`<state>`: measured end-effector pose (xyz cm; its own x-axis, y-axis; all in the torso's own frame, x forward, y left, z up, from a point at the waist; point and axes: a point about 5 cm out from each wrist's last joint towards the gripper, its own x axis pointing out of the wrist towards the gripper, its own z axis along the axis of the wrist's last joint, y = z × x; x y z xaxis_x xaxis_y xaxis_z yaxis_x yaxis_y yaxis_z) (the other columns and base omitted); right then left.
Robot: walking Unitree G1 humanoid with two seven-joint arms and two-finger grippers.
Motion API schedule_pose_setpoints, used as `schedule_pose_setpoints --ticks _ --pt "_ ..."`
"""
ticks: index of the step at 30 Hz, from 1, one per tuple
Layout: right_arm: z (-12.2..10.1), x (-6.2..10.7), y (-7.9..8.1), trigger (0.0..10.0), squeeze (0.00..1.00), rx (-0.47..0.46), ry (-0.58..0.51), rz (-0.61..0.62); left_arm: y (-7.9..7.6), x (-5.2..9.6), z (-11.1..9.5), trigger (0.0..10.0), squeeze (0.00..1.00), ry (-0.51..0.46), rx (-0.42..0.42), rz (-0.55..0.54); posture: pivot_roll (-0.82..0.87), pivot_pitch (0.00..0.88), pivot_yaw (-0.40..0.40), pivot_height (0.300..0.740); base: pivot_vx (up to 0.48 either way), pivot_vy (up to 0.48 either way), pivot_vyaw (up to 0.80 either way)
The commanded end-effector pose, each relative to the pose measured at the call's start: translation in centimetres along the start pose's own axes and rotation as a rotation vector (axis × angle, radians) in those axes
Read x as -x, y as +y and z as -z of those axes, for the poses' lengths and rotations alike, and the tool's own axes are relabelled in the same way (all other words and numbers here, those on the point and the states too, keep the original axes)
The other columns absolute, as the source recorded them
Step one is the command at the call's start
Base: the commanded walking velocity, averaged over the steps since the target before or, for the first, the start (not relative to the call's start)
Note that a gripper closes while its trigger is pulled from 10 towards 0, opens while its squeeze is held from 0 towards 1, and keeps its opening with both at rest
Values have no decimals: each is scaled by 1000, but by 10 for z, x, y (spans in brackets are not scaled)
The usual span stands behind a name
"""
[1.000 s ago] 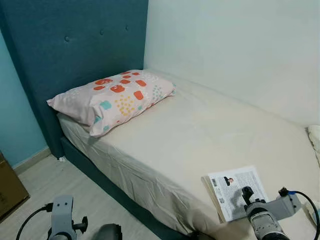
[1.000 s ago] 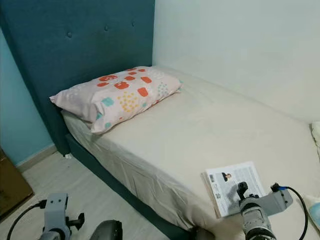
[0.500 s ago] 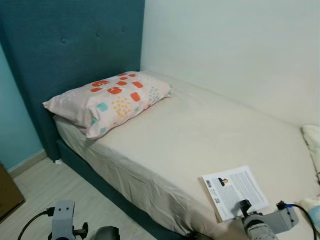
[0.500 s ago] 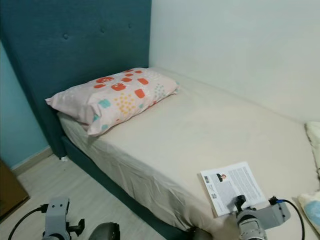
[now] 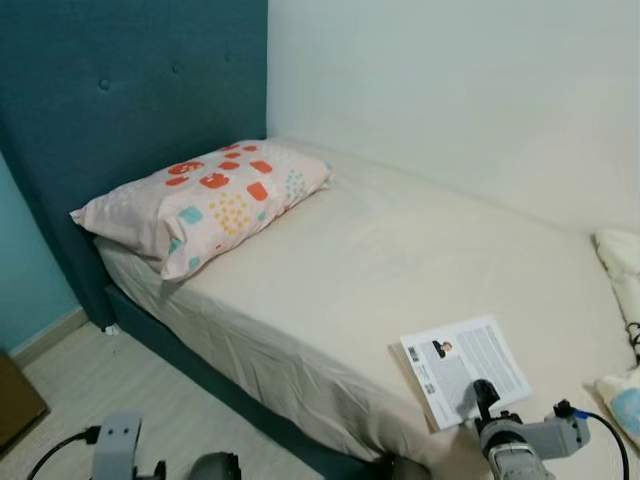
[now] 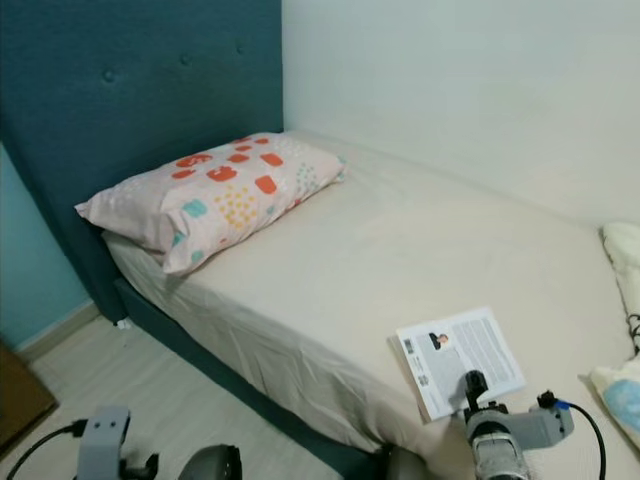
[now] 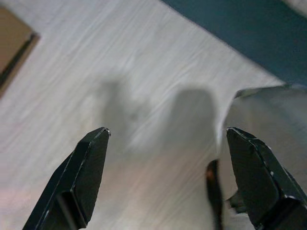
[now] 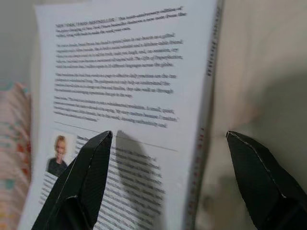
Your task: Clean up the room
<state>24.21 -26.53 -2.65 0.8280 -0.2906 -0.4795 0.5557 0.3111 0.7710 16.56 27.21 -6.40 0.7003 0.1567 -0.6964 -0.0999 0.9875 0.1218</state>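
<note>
A white book (image 5: 464, 366) lies back cover up near the front edge of the bed (image 5: 380, 260), with printed text and a small photo on it. My right gripper (image 8: 168, 177) hovers open just over the book's (image 8: 124, 91) lower corner, one finger (image 8: 81, 182) above the cover and the other finger (image 8: 261, 184) over the sheet. My right arm (image 5: 515, 450) rises at the bottom of the head view. My left gripper (image 7: 168, 177) hangs open over the wooden floor (image 7: 120, 72), with nothing between its fingers.
A patterned pillow (image 5: 200, 205) rests against the blue headboard (image 5: 120, 110). More bedding (image 5: 622, 270) lies at the bed's right end. A brown box (image 5: 15, 400) stands on the floor at left. The white wall (image 5: 450, 90) runs behind the bed.
The camera has swung to the right, so the bed and pillow sit further left. My right arm stays at about the same height in the picture, still by the book.
</note>
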Motion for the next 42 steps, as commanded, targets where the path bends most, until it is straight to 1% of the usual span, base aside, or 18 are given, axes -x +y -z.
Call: schedule_pose_setpoints --ticks 1,10,11,13,14,21,25,27,28,31,33,34,36,38,39,40,41,42 --pt "24 0 6 10000 0 -56 101 -22 4 2 1 10000 0 -2 -25 4 351 96 -15 541 0 0 0" --pt "19 -7 34 10000 0 -124 80 -200 9 1 -6 10000 0 -24 -87 36 357 118 32 541 0 0 0" --pt "22 -8 40 1608 0 -105 98 -233 8 -1 -13 10000 0 -46 -87 42 352 119 34 541 0 0 0" --pt "22 -8 41 1608 0 -96 99 -235 6 -2 -16 10000 0 -54 -87 45 352 119 34 541 0 0 0" --pt "19 -8 37 0 0 -85 85 -211 3 -4 -20 10000 0 -69 -89 53 343 115 22 541 0 0 0" --pt "2 -7 24 0 0 -70 15 -153 -3 -6 -21 10000 0 -69 -72 52 320 106 2 541 0 0 0" --pt "-16 -8 25 0 0 52 -17 -166 -7 -6 -18 10000 0 -57 -57 49 294 90 -17 541 0 0 0" --pt "-16 -8 25 0 0 52 -17 -166 -7 -6 -18 10000 0 -57 -57 49 294 90 -17 541 0 0 0" --pt "-25 -11 33 0 0 153 -25 -186 -10 -8 -20 10000 0 -59 -45 45 286 77 -25 541 0 0 0" --pt "-29 -13 40 0 0 210 -29 -211 -11 -9 -23 10000 0 -64 -38 43 285 74 -25 541 0 0 0" --pt "-25 -17 61 0 0 409 18 -298 -11 -11 -30 10000 0 -78 -17 32 272 54 -34 541 0 0 0" --pt "-25 -17 61 0 0 409 18 -298 -11 -11 -30 10000 0 -78 -17 32 272 54 -34 541 0 0 0" --pt "-13 -20 86 0 0 614 69 -397 -11 -14 -41 10000 0 -104 16 17 252 32 -49 541 0 0 0" --pt "5 -21 108 0 0 693 140 -506 -11 -18 -55 10000 0 -140 59 1 247 13 -68 541 0 0 0" --pt "16 -19 115 2039 0 713 186 -563 -12 -20 -63 10000 0 -162 77 -3 253 6 -77 541 0 0 0" --pt "25 -18 120 8431 0 707 226 -599 -13 -21 -70 10000 0 -178 84 -4 257 0 -82 541 0 0 0" --pt "25 -18 120 8431 0 707 226 -599 -13 -21 -70 10000 0 -178 84 -4 257 0 -82 541 0 0 0" --pt "34 -16 123 10000 0 688 266 -632 -13 -23 -76 10000 0 -192 88 -5 256 0 -84 541 0 0 0"
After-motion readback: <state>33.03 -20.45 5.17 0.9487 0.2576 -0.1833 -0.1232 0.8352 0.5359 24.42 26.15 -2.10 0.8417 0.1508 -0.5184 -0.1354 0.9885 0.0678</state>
